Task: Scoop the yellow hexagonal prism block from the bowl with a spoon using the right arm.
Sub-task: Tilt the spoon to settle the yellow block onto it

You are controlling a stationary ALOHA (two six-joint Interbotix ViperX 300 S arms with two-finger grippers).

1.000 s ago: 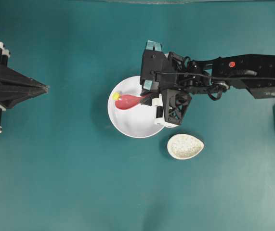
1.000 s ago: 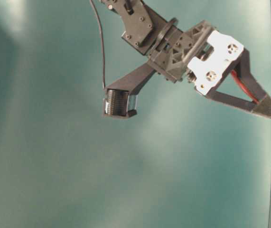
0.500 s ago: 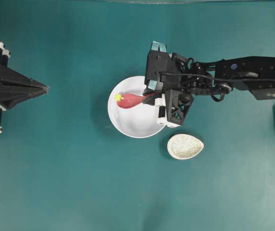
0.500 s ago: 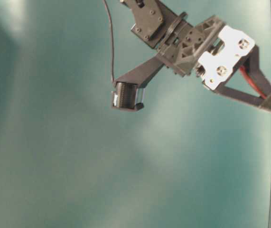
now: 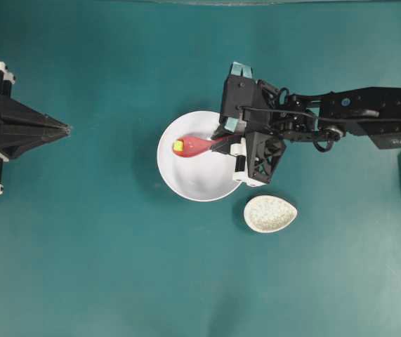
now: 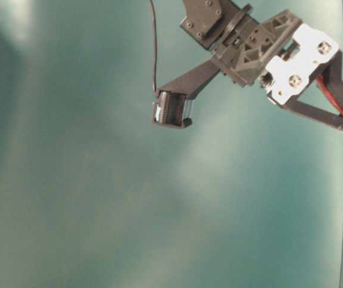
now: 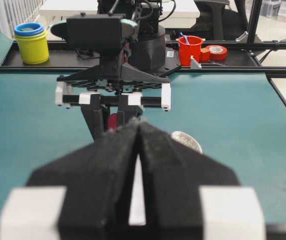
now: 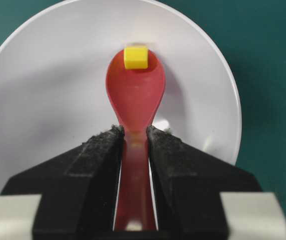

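The white bowl (image 5: 186, 189) sits mid-table. My right gripper (image 5: 222, 142) hangs over the bowl's right rim, shut on the handle of the pink-red spoon (image 5: 199, 145), whose scoop reaches left over the bowl. The yellow hexagonal prism block (image 5: 178, 146) lies in the far end of the scoop. In the right wrist view the block (image 8: 135, 57) rests on the spoon (image 8: 136, 97), the handle is pinched between the pads of the right gripper (image 8: 134, 132), and the bowl (image 8: 47, 100) lies behind. My left gripper (image 5: 65, 129) stays at the left edge, shut (image 7: 138, 122) and empty.
A small speckled beige dish (image 5: 270, 213) lies just right of and below the bowl. Beyond the table's far edge in the left wrist view stand stacked yellow and blue cups (image 7: 31, 42), a red cup (image 7: 190, 49) and a tape roll (image 7: 218, 51).
The right gripper has moved slightly to the right and sunk a little with the spoon. The yellow block, earlier at the scoop's tip by the bowl's left wall, now lies in the scoop.
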